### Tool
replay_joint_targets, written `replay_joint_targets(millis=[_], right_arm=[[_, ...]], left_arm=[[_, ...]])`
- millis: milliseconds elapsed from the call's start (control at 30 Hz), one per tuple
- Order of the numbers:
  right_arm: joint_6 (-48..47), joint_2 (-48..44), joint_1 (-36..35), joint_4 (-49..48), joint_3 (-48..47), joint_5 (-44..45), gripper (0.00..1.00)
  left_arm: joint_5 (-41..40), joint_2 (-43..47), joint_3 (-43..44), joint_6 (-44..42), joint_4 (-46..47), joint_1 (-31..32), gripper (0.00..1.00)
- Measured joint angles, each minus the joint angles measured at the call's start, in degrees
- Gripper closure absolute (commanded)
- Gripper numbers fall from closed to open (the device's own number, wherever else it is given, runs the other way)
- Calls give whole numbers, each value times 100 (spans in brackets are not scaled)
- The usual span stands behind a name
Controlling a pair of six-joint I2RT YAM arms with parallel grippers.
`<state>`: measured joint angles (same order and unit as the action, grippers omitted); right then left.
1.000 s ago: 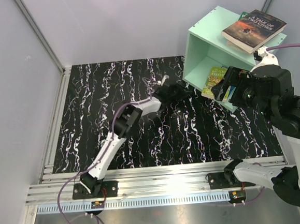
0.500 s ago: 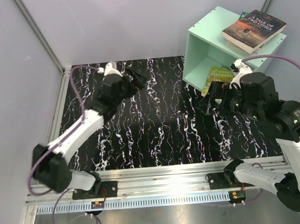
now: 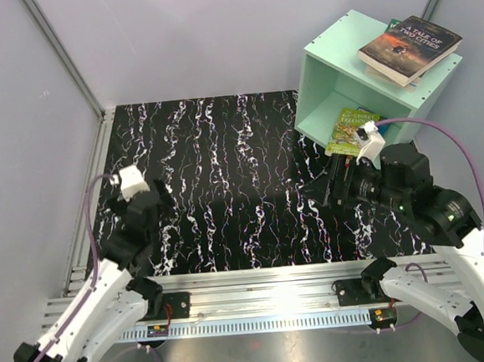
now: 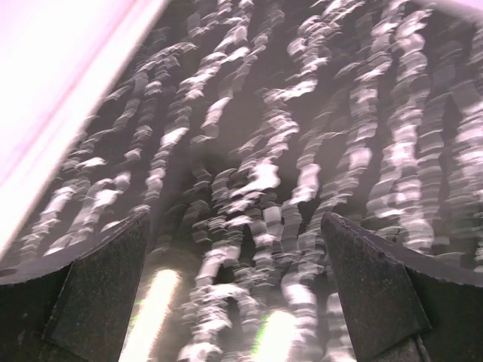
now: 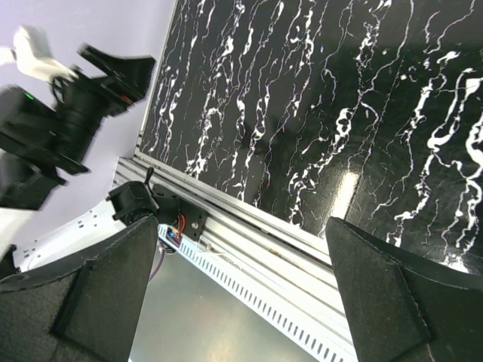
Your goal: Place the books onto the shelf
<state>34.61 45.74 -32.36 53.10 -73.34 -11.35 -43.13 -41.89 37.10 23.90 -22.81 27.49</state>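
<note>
Landmark: mint-green wooden cube shelf (image 3: 340, 43). Dark paperback book (image 3: 410, 44) on top, green paperback (image 3: 351, 129) in its opening. My left gripper (image 4: 234, 226) and right gripper (image 5: 241, 226): wide open, empty. Park both clear of the shelf.

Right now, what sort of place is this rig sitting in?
Most likely a lab robot test cell, not a home or library: plain panel walls framed in metal struts, an aluminium extrusion rail along the near edge of a black marbled tabletop, and a mint-green shelf with books as staged props.
</note>
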Motion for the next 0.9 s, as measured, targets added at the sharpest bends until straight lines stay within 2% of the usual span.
replay_joint_targets(millis=[200, 300, 500, 667, 767, 900], right_arm=[[120, -286, -2, -293, 382, -120, 0], [190, -577, 0, -271, 385, 33, 0], [315, -929, -2, 94, 271, 540, 0], [365, -1082, 0, 269, 278, 938, 0], [356, -1340, -2, 201, 328, 935, 0], [337, -1434, -2, 223, 321, 1156, 0]], left_arm=[[153, 1451, -2234, -1139, 1464, -514, 1], [267, 1346, -2761, -1318, 2177, -1003, 1], [577, 186, -3147, -1414, 3823, -1751, 1], [728, -1226, -3123, -1397, 5246, -1952, 1], [778, -2024, -2903, -1502, 5770, -1958, 1], [791, -2627, -2387, -1718, 6067, -1965, 1]])
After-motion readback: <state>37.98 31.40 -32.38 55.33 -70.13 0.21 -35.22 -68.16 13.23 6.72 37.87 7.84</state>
